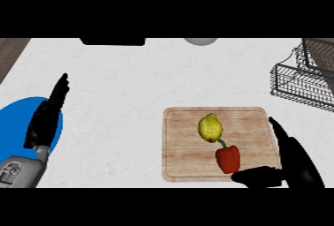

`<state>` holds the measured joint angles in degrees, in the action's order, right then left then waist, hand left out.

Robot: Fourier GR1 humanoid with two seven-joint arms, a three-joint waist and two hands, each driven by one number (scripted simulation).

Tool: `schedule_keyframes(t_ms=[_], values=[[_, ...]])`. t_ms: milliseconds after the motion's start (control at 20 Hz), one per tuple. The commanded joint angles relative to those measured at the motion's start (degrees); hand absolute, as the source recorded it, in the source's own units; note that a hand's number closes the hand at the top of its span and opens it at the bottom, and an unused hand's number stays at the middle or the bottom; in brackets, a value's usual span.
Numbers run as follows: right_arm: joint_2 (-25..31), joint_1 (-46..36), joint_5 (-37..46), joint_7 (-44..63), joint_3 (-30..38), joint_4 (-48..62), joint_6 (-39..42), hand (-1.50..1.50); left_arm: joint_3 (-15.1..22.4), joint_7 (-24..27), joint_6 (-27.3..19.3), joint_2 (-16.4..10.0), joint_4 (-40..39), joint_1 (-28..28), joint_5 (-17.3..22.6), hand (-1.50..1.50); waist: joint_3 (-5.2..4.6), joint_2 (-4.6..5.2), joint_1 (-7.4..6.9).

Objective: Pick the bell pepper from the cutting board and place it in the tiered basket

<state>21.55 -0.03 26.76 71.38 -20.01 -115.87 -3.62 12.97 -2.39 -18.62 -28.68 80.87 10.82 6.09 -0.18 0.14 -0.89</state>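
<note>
Just beside the bell pepper [228, 160] on the cutting board [186, 132], the right hand [299, 162] stands wide (left hand [46, 118] likewise).

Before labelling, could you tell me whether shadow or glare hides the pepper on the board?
Head view: even light, no glare; pepper shows plainly on the board; right hand hides only the board's corner; basket cut by the frame.
</note>
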Motion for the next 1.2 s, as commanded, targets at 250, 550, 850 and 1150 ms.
schedule_keyframes(t_ms=[250,550,850,1150], values=[[-6.58,-1.76,8.57,13.83,-3.48,1.43,7.22,-1.50,-1.96,-0.13,1.16,-0.31,0.72,-0.34,0.08,0.00,-0.02,-0.24,0.83],[-10.82,-1.78,14.88,13.83,-3.78,2.24,11.06,-1.50,-0.26,-2.56,0.03,1.27,3.25,-1.85,-1.61,0.00,0.03,-0.30,0.81],[-15.42,-2.97,18.20,13.84,-3.58,4.72,13.00,-1.50,-3.15,0.98,2.09,0.69,0.29,-1.31,-0.97,0.00,0.06,-0.14,0.78],[-17.34,-0.04,19.63,12.28,-0.94,5.33,14.64,-1.50,-3.57,1.26,3.08,0.42,1.32,-3.01,-1.37,0.00,0.11,-0.24,0.85]])
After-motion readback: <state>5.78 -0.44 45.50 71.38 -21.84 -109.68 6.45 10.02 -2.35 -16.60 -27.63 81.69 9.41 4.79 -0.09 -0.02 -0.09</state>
